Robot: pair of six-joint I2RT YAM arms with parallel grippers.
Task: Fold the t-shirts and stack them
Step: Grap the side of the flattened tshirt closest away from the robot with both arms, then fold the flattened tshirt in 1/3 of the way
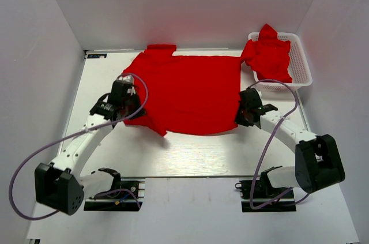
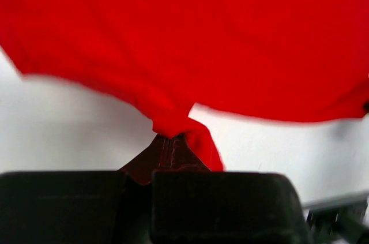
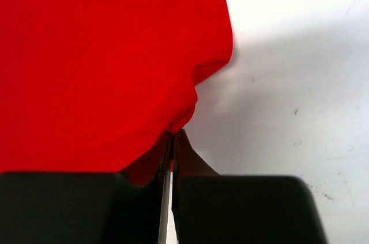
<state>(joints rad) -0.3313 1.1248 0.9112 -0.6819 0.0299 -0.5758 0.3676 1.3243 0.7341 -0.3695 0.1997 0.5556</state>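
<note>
One bright red t-shirt [image 1: 187, 91] lies spread across the middle of the white table. My left gripper [image 1: 128, 101] is at its left edge, shut on a pinch of the fabric [image 2: 173, 123] that bunches at the fingertips [image 2: 170, 140]. At the shirt's right edge my right gripper [image 1: 247, 111] is shut on the hem [image 3: 183, 118], which wrinkles just ahead of the closed fingers [image 3: 190, 157]. More red t-shirts [image 1: 268, 56] sit crumpled in the basket at the back right.
A white lattice basket [image 1: 302, 65] stands at the back right corner of the table. White walls close in the left, back and right sides. Purple cables loop from both arms, and the arm bases are at the near edge.
</note>
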